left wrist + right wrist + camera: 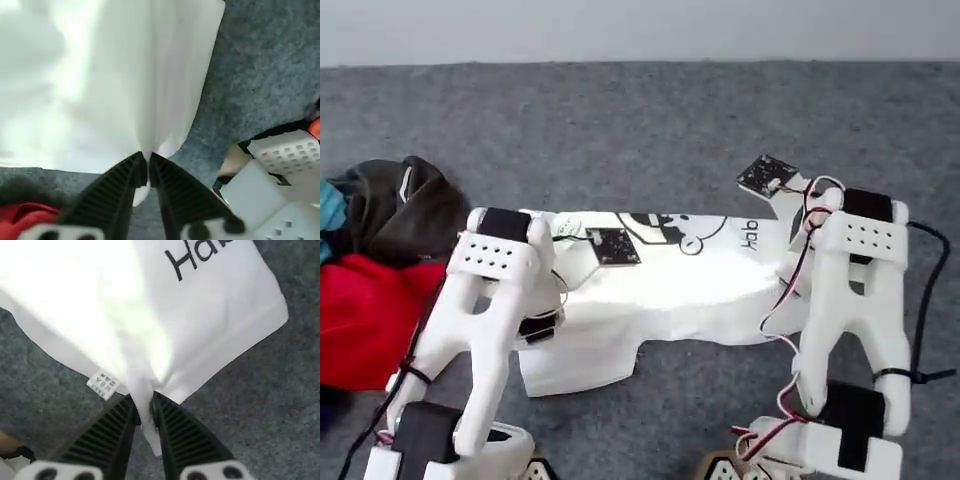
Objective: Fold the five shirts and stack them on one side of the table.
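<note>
High view: a white shirt (660, 285) is laid flat on the grey table (620, 130). It is pinched tight at one end by the left gripper (144, 162) and at the other by the right gripper (145, 405). A red shirt (360, 310) and a dark shirt (390, 210) are heaped unfolded nearby. Most of the work is judged to be left.

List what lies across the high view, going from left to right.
red shirt → left arm → white shirt → right arm. The dark shirt above the red one is left out, since the two overlap in this order.
</note>
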You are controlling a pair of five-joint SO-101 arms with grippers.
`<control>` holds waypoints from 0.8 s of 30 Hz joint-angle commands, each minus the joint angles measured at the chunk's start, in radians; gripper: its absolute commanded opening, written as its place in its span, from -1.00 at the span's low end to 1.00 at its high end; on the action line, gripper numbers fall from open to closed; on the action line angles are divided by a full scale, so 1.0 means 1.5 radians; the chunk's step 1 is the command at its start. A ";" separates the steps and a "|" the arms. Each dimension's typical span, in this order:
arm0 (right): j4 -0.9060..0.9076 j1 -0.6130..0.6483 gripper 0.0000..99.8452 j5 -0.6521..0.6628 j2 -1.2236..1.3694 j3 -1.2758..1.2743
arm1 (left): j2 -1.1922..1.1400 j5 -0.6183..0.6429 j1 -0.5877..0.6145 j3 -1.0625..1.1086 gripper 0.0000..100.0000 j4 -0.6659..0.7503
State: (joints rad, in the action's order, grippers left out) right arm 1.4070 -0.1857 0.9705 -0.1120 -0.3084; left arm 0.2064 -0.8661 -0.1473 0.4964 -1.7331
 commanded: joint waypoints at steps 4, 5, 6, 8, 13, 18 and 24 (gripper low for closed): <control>0.008 -0.011 -0.98 0.020 0.006 0.007 | 0.024 0.000 -0.006 0.058 -0.97 -0.014; 0.009 -0.014 -0.98 0.023 0.006 0.007 | 0.024 0.000 -0.006 0.071 -0.97 -0.014; 0.009 -0.017 -0.98 0.024 0.005 0.007 | 0.024 -0.001 -0.006 0.084 -0.97 -0.014; 0.009 -0.020 -0.98 0.025 0.007 0.007 | 0.024 -0.001 -0.006 0.107 -0.97 -0.014; 0.009 -0.021 -0.98 0.025 0.010 0.006 | 0.024 -0.001 -0.006 0.113 -0.97 -0.013; 0.016 -0.019 -0.83 0.025 0.007 0.007 | 0.035 0.013 0.000 0.109 -0.78 -0.012; 0.079 -0.022 -0.42 0.025 0.004 0.034 | 0.102 0.136 -0.006 0.050 -0.63 -0.013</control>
State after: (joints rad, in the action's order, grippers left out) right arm 1.4699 -0.2025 0.9981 -0.0921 -0.3084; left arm 0.2892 -0.7265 -0.1473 0.6299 -1.7331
